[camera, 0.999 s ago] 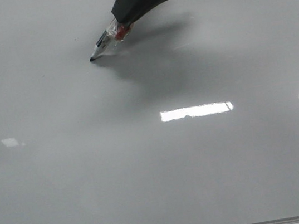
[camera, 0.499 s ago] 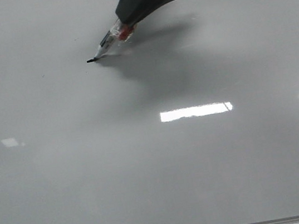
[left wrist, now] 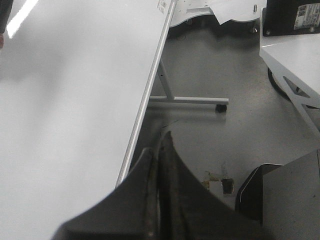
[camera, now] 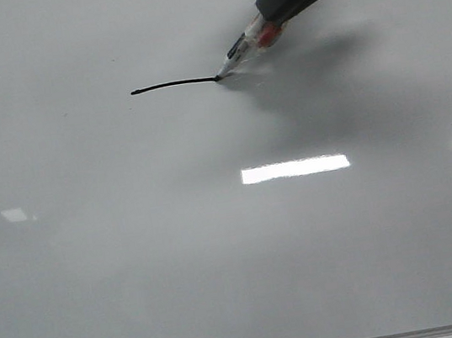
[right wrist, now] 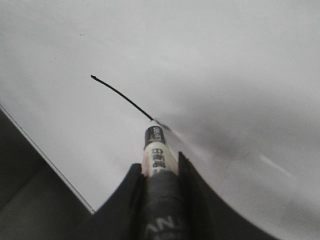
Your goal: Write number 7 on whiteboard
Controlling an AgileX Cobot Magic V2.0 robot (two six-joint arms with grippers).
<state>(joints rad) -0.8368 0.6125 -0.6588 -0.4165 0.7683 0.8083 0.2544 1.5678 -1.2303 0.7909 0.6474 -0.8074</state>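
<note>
The right gripper [right wrist: 160,175] has its fingers closed around a marker [camera: 244,47], tip pressed to the whiteboard [camera: 137,259] at the right end of a black horizontal stroke [camera: 172,84] in the board's upper middle. That looks like the top bar of the 7; the slanted downstroke is not drawn yet. The left gripper [left wrist: 160,150] hangs off the board's edge, closed and empty
</note>
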